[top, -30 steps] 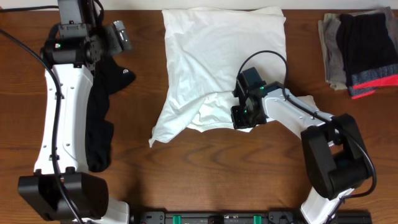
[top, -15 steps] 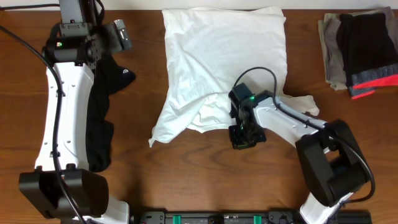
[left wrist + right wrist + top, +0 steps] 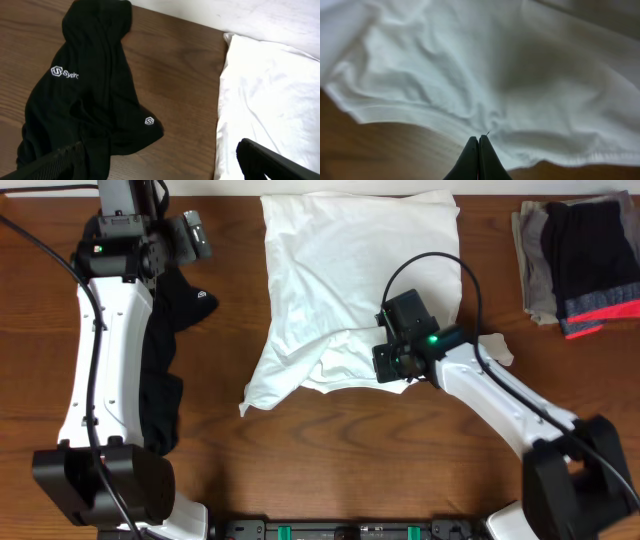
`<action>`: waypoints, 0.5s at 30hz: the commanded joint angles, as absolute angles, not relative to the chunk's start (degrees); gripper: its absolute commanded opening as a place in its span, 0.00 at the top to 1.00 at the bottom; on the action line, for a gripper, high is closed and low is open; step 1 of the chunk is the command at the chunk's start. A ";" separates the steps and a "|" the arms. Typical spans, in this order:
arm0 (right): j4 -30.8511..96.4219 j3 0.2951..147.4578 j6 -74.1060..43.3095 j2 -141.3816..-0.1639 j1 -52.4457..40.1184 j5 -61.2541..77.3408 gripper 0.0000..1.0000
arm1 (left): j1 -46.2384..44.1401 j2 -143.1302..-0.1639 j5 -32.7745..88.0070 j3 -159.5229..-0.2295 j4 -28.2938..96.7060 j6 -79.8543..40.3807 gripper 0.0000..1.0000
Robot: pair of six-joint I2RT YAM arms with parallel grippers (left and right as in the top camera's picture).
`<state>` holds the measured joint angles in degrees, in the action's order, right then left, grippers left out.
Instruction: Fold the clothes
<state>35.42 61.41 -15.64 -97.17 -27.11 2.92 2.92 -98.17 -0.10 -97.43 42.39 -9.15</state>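
White T-shirt (image 3: 350, 280) lies at 12 o'clock of the tabletop (image 3: 330, 470), top edge near the far side. The upper part is flat and roughly square. The lower part is crumpled, with a loose corner trailing toward 7 o'clock. No print shows from overhead. A bit of white cloth pokes out at the shirt's 4 o'clock, beside my right arm.

Right pincer (image 3: 392, 368) hovers a little above the shirt's lower edge at about 5 o'clock. In the wrist view the right pincer (image 3: 478, 150) is pressed together, tips right over the hem of the shirt (image 3: 470, 75), and creases run toward them. I can't tell whether any cloth is actually caught between the tips.

Left pincer (image 3: 195, 235) is up at 10 o'clock, well apart from the shirt. It is spread wide and empty: in its own view both fingers (image 3: 55, 162) sit at the bottom corners with nothing between them. That view shows the black garment (image 3: 90, 100) with small white logos, and the shirt's left edge (image 3: 270, 100) at 3 o'clock.

From overhead, the black garment (image 3: 165, 370) runs in a long strip down the 9 o'clock side, partly under my left arm. The folded stack (image 3: 580, 265) of grey, black and coral sits at 2 o'clock, well clear of the shirt.
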 commanded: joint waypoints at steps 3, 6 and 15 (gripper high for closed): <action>31.42 61.21 -13.21 -103.13 -26.85 1.67 0.99 | 3.20 -98.76 -0.89 -97.62 42.30 -8.64 0.02; 29.43 61.21 -13.21 -104.81 -26.85 1.67 0.99 | 3.20 -98.76 -0.89 -97.62 42.30 -8.64 0.02; 35.00 59.68 -14.66 -107.13 -27.46 5.39 0.99 | 3.20 -98.76 -0.89 -97.62 42.28 -8.62 0.02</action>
<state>32.95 61.10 -14.02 -106.13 -27.14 3.31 2.92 -98.19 -0.25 -97.43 42.35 -9.15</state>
